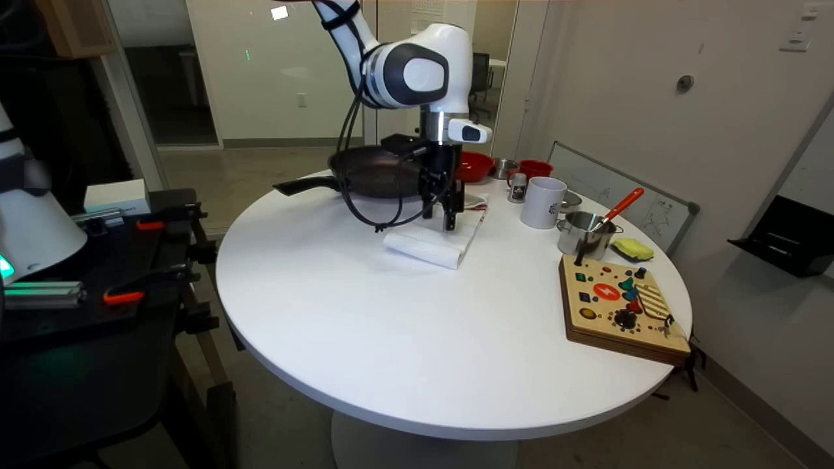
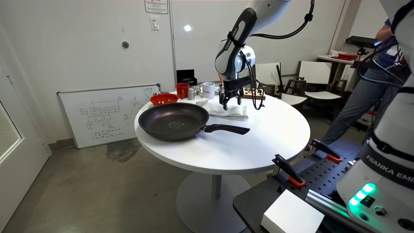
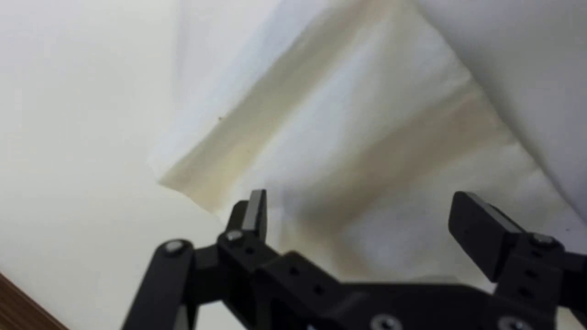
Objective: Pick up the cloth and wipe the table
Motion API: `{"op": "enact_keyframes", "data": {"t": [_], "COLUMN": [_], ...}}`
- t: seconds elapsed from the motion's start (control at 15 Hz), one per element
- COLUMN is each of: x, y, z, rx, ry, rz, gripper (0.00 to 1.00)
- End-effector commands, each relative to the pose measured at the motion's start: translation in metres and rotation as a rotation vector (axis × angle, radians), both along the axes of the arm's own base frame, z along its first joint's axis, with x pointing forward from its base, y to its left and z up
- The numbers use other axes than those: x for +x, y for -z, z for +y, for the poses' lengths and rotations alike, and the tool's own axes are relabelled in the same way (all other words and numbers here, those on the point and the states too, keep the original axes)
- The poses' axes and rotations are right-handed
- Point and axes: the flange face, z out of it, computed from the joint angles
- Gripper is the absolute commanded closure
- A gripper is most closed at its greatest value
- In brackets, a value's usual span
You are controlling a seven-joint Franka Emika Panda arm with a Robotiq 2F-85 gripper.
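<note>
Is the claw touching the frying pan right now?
Apart. In an exterior view, a visible gap separates the claw from the frying pan, with part of the cloth showing between them.

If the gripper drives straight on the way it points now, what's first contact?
Most likely the cloth: the gripper points down over it, jaws open, with the table beneath. The gap, if any, is hard to judge.

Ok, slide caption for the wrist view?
Open gripper over a creased white cloth lying on the white table.
</note>
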Motion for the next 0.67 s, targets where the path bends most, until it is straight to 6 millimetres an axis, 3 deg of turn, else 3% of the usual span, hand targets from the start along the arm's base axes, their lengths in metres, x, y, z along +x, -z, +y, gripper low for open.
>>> {"op": "enact_keyframes", "data": {"t": [0.0,0.33,0.6], "x": [0.0189,0.0253,0.0236], "y": [0.0076,0.0087,0.0074], "z": [-0.0176,-0.0259,-0.0192], "rx": [0.029,0.073,0.179], "ry": [0.069,0.134,0.164], "rz": [-0.002,0.031,0.119], "gripper": [0.00,0.00,0.00]}}
